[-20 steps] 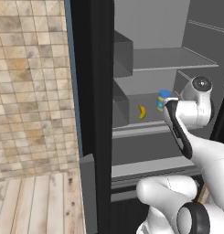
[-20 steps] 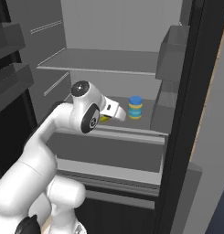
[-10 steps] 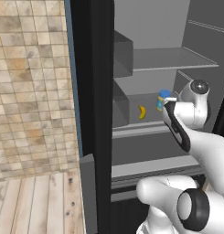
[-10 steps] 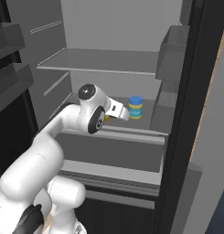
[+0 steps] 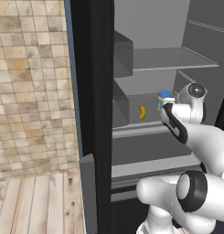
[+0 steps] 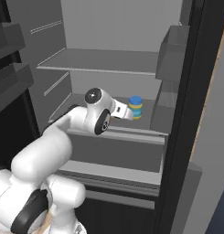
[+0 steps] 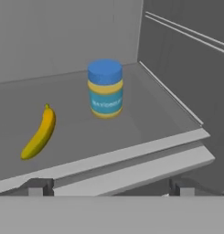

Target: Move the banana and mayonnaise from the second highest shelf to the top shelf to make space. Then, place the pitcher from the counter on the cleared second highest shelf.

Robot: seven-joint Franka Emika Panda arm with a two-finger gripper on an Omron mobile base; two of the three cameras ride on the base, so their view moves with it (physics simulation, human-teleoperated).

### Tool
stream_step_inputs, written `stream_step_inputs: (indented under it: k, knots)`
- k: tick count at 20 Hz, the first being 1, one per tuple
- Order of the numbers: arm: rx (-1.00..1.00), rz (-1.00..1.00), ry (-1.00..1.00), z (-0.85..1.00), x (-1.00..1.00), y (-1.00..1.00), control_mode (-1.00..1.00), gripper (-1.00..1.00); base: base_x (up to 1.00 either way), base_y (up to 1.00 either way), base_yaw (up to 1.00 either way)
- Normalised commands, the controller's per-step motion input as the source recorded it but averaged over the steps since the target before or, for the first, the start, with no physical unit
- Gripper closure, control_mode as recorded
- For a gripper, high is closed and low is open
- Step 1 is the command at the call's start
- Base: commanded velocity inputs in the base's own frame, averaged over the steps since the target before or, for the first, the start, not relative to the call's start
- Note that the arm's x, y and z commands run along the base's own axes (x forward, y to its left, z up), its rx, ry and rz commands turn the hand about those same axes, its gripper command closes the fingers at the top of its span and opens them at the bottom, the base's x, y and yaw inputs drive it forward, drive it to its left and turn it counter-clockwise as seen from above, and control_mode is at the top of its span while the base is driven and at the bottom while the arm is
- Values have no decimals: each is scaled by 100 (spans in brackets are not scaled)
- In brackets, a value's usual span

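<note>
The mayonnaise [image 7: 105, 87] stands upright near the middle of the second highest shelf [image 7: 141, 128], with the banana [image 7: 39, 132] lying flat to its left, apart from it. My gripper [image 7: 109, 188] is open and holds nothing; its fingertips [image 7: 36, 186] sit wide apart just in front of the shelf's thick rail. In the left base view the banana [image 5: 141, 112] and the mayonnaise [image 5: 163, 98] lie just beyond my hand. From the right, the mayonnaise [image 6: 136, 107] stands just past my gripper [image 6: 129, 114], and the arm hides the banana. The top shelf [image 6: 99, 61] above is bare.
Grey door bins [image 6: 173, 52] hang at the right of the fridge opening, and more hang at the left. The dark door edge [image 5: 93, 91] stands beside a tiled wall [image 5: 31, 91]. A lower shelf [image 6: 118, 171] lies below.
My arm has reached further forward, bringing the hand up to the front rail of the second highest shelf and closer to the jar. Banana and jar have not moved.
</note>
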Motion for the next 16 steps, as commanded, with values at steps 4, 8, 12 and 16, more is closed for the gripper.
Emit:
stream_step_inputs:
  k: [4, 8, 12, 16]
  knots:
    - [0, 0, 0, -9, 35, -14, -100, -100, 0, 0, 0]
    - [0, 0, 0, -9, 36, -9, -100, -100, 0, 0, 0]
    - [0, 0, 0, -7, 37, -1, -100, -100, 0, 0, 0]
    - [0, 0, 0, -3, 37, 0, -100, -100, 0, 0, 0]
